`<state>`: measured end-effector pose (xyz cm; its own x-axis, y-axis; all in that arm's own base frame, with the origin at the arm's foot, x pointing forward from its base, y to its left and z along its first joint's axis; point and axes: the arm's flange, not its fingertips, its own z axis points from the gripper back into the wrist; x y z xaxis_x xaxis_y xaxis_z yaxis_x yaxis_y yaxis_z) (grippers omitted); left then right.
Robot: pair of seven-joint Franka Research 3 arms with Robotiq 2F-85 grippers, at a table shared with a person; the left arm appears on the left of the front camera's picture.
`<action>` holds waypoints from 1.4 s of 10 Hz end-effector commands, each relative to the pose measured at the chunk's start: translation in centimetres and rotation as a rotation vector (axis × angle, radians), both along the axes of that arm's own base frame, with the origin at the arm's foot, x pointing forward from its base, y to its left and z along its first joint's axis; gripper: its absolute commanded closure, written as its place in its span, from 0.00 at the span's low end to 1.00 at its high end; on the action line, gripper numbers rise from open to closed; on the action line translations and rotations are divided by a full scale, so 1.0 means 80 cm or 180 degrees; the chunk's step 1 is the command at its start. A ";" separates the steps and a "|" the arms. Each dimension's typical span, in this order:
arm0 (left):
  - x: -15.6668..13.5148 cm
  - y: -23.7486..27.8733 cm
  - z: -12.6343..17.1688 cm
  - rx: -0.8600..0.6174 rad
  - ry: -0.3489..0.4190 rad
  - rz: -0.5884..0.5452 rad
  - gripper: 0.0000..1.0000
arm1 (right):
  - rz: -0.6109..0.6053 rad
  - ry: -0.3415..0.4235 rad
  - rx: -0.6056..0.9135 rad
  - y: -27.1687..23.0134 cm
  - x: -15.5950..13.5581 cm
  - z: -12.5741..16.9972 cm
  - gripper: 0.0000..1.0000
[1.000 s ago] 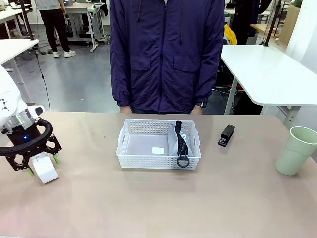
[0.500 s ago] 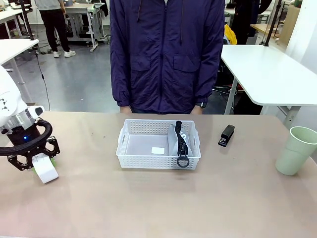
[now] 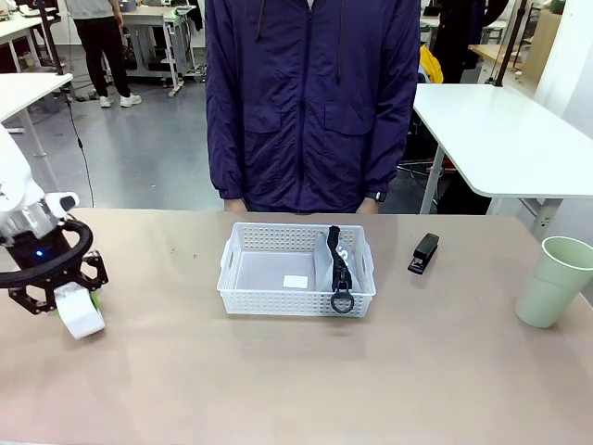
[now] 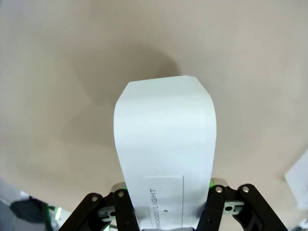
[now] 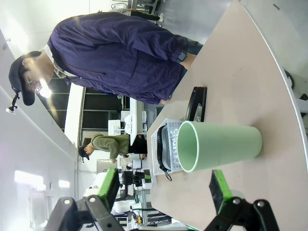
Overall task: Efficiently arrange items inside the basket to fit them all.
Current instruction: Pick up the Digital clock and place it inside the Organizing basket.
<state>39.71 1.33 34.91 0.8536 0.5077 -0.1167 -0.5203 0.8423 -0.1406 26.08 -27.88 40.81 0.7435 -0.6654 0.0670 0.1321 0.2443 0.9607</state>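
so far only the grey soft pouch lies in the white lattice plastic basket, mid-frame — left pincer, lower left, pinches the small white block; small black stapler and pale green paper cup wait at right, right pincer spread.

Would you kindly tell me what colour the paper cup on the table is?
The cup is pale green, clearest in the right wrist view.

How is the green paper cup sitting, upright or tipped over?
Upright: the cup stands on its base on the table, open mouth facing up.
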 end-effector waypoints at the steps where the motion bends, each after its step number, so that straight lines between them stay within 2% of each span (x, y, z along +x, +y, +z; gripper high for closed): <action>1: -0.060 0.018 0.089 -0.0406 -0.0515 -0.0593 1.00 | -0.0015 -0.0113 0.0011 -0.002 0.002 0.003 0.00; 3: -0.121 0.019 0.138 -0.0531 -0.1035 -0.1161 1.00 | -0.0015 -0.0113 0.0011 -0.002 0.002 0.003 0.00; 4: -0.144 0.020 0.143 -0.0569 -0.1163 -0.1486 1.00 | -0.0015 -0.0113 0.0011 -0.002 0.002 0.003 0.00; 6: -0.175 0.024 0.143 -0.0592 -0.1628 -0.2772 1.00 | -0.0015 -0.0113 0.0011 -0.002 0.002 0.003 0.00; 8: -0.185 0.030 0.140 -0.0637 -0.2007 -0.3777 1.00 | -0.0015 -0.0113 0.0011 -0.002 0.002 0.003 0.00; 9: -0.185 0.031 0.137 -0.0685 -0.2219 -0.3989 1.00 | -0.0015 -0.0113 0.0011 -0.002 0.002 0.003 0.00; 10: -0.180 0.030 0.133 -0.0715 -0.2196 -0.4121 1.00 | -0.0015 -0.0113 0.0011 -0.002 0.002 0.003 0.00; 11: -0.175 0.025 0.128 -0.0661 -0.2151 -0.4298 1.00 | -0.0015 -0.0113 0.0011 -0.002 0.002 0.003 0.00; 12: -0.162 0.019 0.127 -0.0711 -0.1852 -0.4096 1.00 | -0.0015 -0.0113 0.0011 -0.002 0.002 0.003 0.00; 13: -0.135 0.044 0.204 -0.0590 -0.2113 -0.4179 1.00 | -0.0015 -0.0113 0.0011 -0.002 0.002 0.003 0.00; 14: -0.135 0.044 0.204 -0.0590 -0.2113 -0.4179 1.00 | -0.0015 -0.0113 0.0011 -0.002 0.002 0.003 0.00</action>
